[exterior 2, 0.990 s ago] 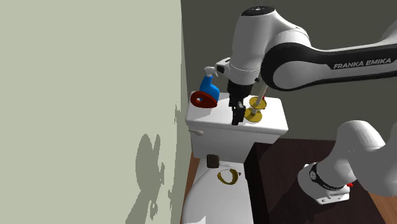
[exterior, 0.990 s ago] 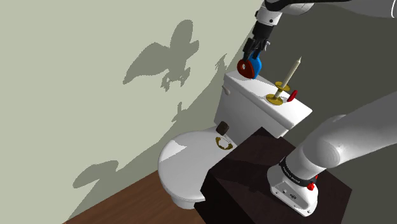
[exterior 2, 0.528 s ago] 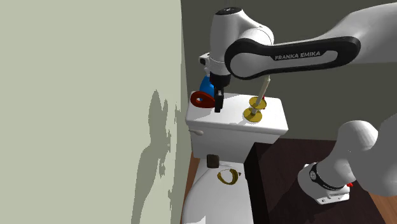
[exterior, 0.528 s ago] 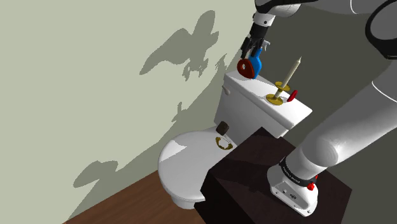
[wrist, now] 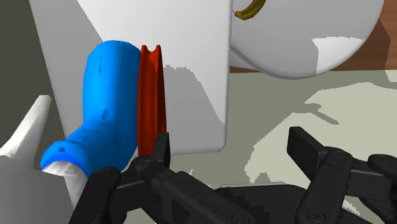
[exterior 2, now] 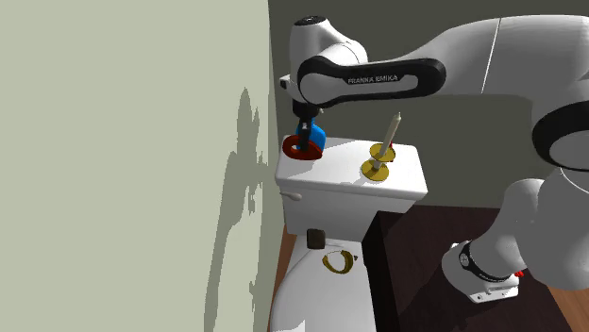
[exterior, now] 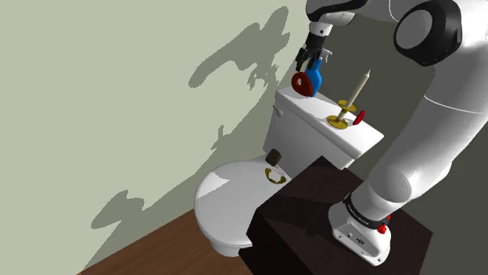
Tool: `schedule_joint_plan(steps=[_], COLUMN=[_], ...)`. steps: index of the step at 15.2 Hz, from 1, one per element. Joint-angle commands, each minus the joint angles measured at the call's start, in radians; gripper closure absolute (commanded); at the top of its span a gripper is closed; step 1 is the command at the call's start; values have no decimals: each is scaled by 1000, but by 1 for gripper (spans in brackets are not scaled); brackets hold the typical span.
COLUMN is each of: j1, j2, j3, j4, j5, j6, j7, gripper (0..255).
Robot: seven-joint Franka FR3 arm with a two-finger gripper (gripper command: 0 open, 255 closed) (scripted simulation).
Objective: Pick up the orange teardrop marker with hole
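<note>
Red-orange teardrop marker (exterior: pixel 300 83) with a hole stands on edge on the toilet tank (exterior: pixel 317 133), at the tank lid's end nearest the pale wall (exterior: pixel 117 117); in the second exterior view the marker (exterior 2: pixel 300 148) sits at the lid's corner on that same wall side; a blue spray bottle (exterior: pixel 314 76) is right against it, on the side away from the lid's edge.

Gripper (exterior: pixel 306 64) hangs just above the marker and bottle, arm coming over the tank from above; in the second exterior view the gripper (exterior 2: pixel 304 145) points down onto the marker's hole area.

Wrist view: gripper (wrist: pixel 235 149) is spread, fingers well apart, nothing pinched; one fingertip (wrist: pixel 161 145) is at the lower rim of the marker (wrist: pixel 151 95), contact unclear; marker is seen edge-on, pressed beside the blue bottle (wrist: pixel 108 108), against the white tank (wrist: pixel 184 44); the other finger is out over the wall side, clear of the tank.

Further along the tank lid, away from the marker: a cream candle (exterior: pixel 358 87) tilted in a gold holder (exterior: pixel 338 121); a small red piece (exterior: pixel 359 117) just beside the holder.

Below the tank, on the closed toilet lid (exterior: pixel 223 199): a small dark block (exterior: pixel 274 158) and a gold ring (exterior: pixel 274 176), close together; the dark stand (exterior: pixel 313 226) is beside the tank, carrying the arm's base.
</note>
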Motion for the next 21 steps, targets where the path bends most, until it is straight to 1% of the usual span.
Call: schedule_joint_plan(steps=[1,5,6,13,15,16,21], j1=[-22,-81,-85,-82,-82,-82,-82], j2=[81,245,255,274,274,273,274], j3=[-6,-12,-12,-7,-7,-7,-7], j4=[83,278,290,217,217,213,215], j5=[22,63,65,73,73,73,73], j6=[-7,-48,-51,40,40,42,41], j7=[-18,-47,-48,-58,-58,-58,-58], gripper=[0,0,0,0,0,255,255])
